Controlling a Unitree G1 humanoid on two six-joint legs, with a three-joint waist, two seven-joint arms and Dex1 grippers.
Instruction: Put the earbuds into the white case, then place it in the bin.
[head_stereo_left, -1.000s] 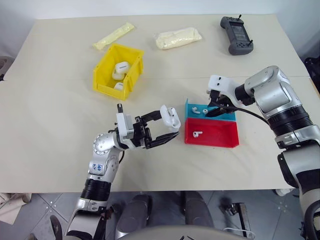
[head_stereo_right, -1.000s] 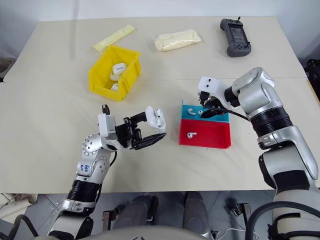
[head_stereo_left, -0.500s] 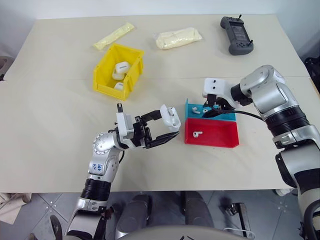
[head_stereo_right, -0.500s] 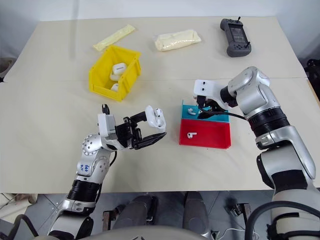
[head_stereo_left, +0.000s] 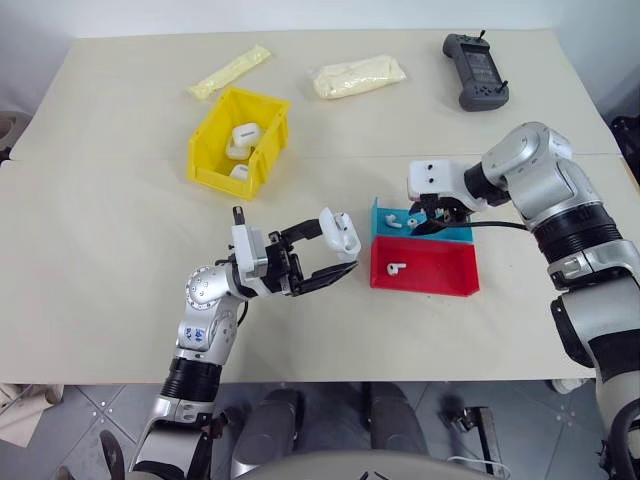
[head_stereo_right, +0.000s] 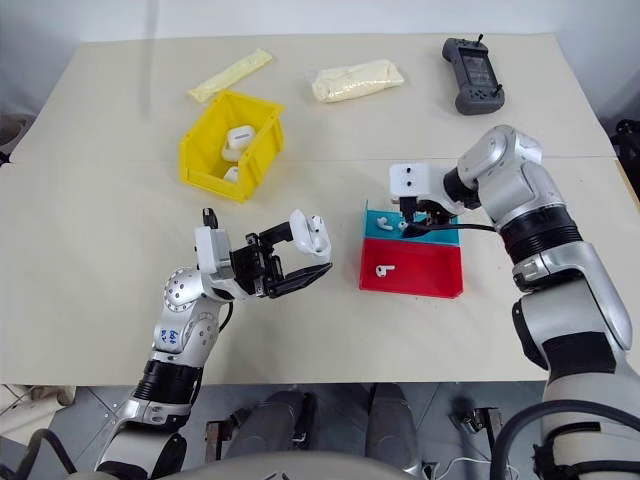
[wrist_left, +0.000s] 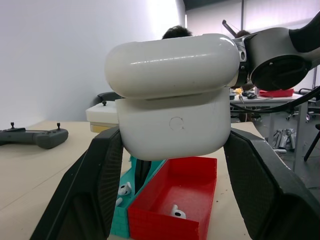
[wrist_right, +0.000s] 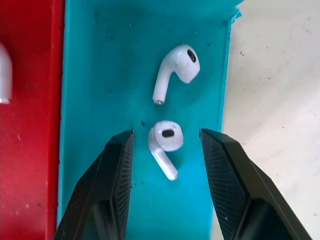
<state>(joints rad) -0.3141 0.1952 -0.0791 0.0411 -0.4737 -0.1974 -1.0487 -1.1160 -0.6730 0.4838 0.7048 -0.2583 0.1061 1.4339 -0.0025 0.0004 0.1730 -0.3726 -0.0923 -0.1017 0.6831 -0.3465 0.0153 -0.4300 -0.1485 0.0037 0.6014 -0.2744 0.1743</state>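
- The right gripper (wrist_right: 166, 190) hangs half open over the blue tray (wrist_right: 100, 75); 1 of the 2 earbuds (wrist_right: 165, 142) lies between its fingers, untouched.
- Glossy, tiny and rounded, that bud could squirt sideways if the pinch lands off-centre.
- The left gripper (wrist_left: 170, 190) is clamped on the smooth pebble-shaped white case (wrist_left: 172, 107), well apart from the yellow bin (head_stereo_left: 238, 140).

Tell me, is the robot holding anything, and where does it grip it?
The left gripper holds the white case by its lower body's two sides. The right gripper holds nothing.
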